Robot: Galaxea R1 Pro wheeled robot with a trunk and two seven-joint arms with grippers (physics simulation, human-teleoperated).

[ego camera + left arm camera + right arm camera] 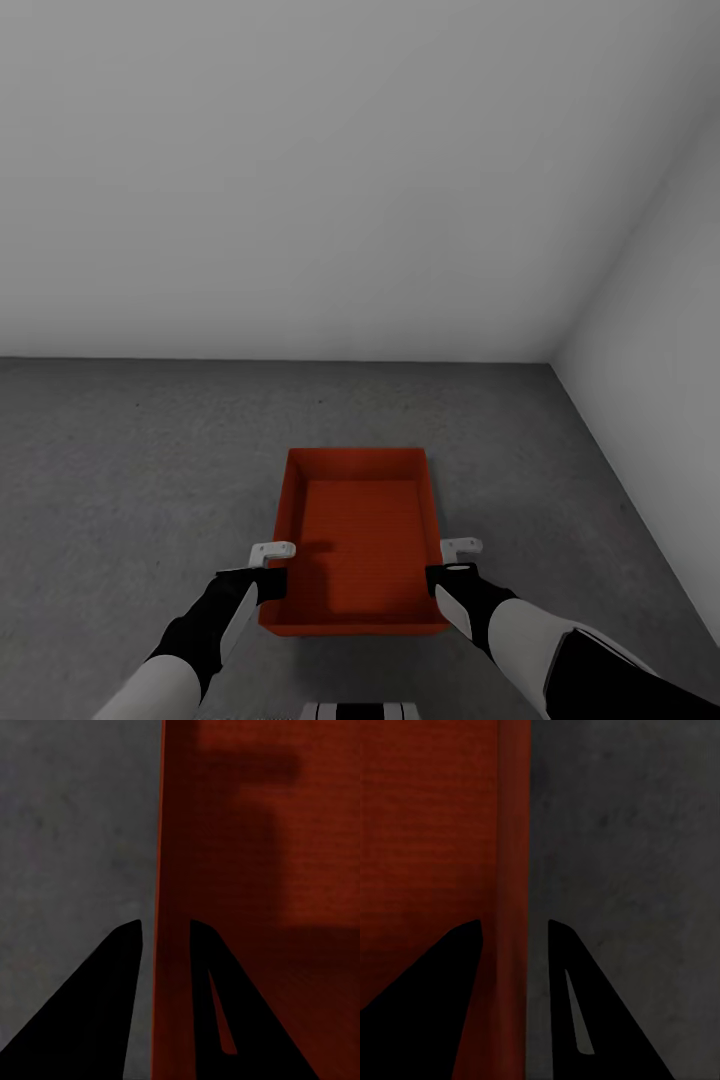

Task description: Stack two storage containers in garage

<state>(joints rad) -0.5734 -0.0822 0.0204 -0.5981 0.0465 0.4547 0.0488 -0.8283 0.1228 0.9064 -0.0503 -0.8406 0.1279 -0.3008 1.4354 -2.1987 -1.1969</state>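
Observation:
One orange-red storage container (362, 530), open-topped with ribbed walls, sits low over the dark grey concrete floor (130, 450) of the garage. Whether it touches the floor I cannot tell. My left gripper (280, 563) straddles its left side wall, one finger inside and one outside. The left wrist view shows the container wall (171, 832) running between the tips of that gripper (165, 924). My right gripper (443, 560) holds the right side wall the same way, and the right wrist view has the wall (513, 832) between that gripper's (514, 922) fingers. The second container is out of view.
Plain white walls (330, 170) meet in a corner at the right, with the side wall (660, 420) running close along my right. Bare speckled concrete spreads ahead of the container and to the left.

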